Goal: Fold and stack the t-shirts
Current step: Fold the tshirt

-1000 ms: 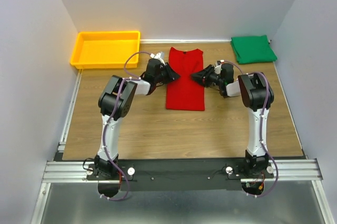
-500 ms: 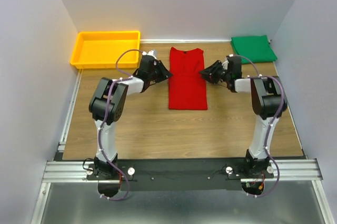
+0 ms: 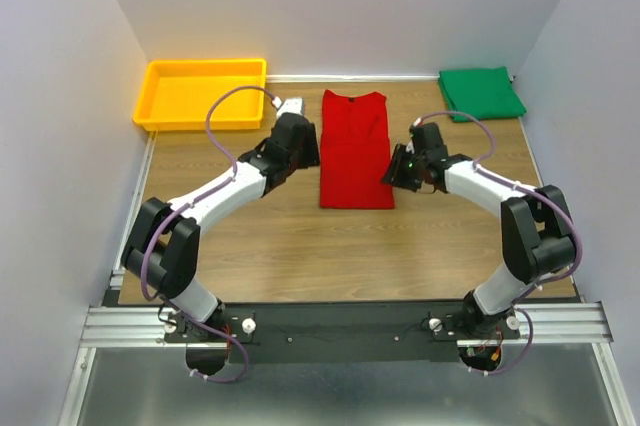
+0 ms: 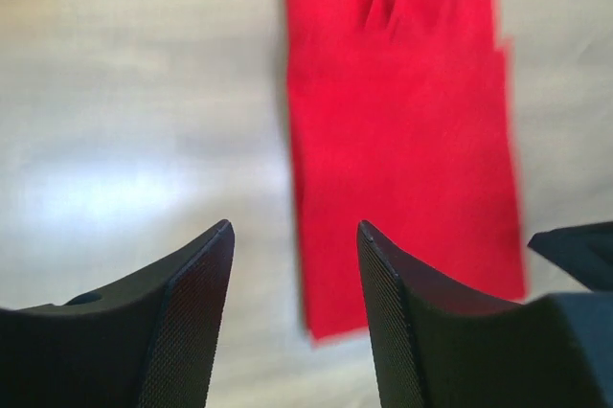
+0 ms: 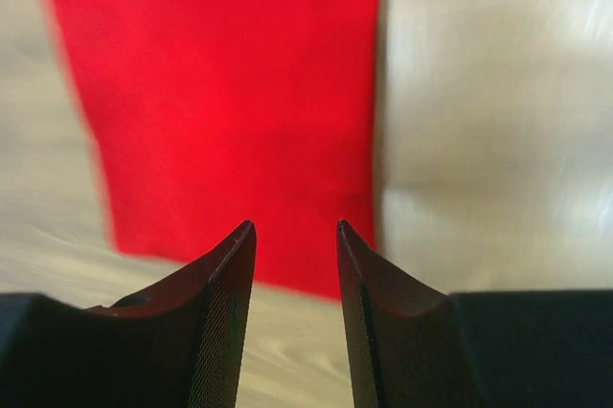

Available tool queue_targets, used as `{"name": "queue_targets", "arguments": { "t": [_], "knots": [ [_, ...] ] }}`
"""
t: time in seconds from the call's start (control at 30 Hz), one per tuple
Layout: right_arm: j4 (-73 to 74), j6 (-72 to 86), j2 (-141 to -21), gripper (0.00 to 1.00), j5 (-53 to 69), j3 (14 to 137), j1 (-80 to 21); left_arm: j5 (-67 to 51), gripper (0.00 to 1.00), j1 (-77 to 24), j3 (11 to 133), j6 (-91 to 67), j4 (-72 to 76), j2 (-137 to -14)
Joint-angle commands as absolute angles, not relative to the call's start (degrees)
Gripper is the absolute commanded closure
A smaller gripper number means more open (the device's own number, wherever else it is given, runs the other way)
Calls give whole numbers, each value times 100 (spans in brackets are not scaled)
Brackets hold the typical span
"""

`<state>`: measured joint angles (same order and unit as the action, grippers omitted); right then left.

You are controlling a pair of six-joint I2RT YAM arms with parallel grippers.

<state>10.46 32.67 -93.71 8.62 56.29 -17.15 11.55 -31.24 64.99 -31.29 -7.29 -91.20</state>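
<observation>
The red t-shirt lies flat in the middle of the table, folded lengthwise into a narrow strip. It also shows in the left wrist view and in the right wrist view. The green t-shirt lies folded at the back right corner. My left gripper is open and empty beside the red shirt's left edge; it also shows in the left wrist view. My right gripper is open and empty beside the shirt's right edge near its front corner; it also shows in the right wrist view.
A yellow plastic tray stands at the back left. Grey walls close in the table on the left, back and right. Bare wooden tabletop lies between the red shirt and the arm bases.
Both grippers have slid along the red shirt's sides toward its near end, and both elbows have swung outward and down. The red shirt lies as before.
</observation>
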Motion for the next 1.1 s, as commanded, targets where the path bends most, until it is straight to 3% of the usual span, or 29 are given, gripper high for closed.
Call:
{"name": "queue_targets", "arguments": {
  "t": [0.0, 0.63, 1.07],
  "knots": [
    [2294, 2979, -9141, 53, -439, 5370, -2266, 1811, 37, -3410, 6013, -3058, -1573, -8825],
    [2558, 3296, -9923, 54, -1301, 5458, -2927, 1196, 37, -3893, 5695, -3261, -1345, -8903],
    [2909, 3296, -9237, 54, -1046, 5941, -2936, 1152, 37, -3902, 5678, -3287, -1301, -8824]
  ]
}}
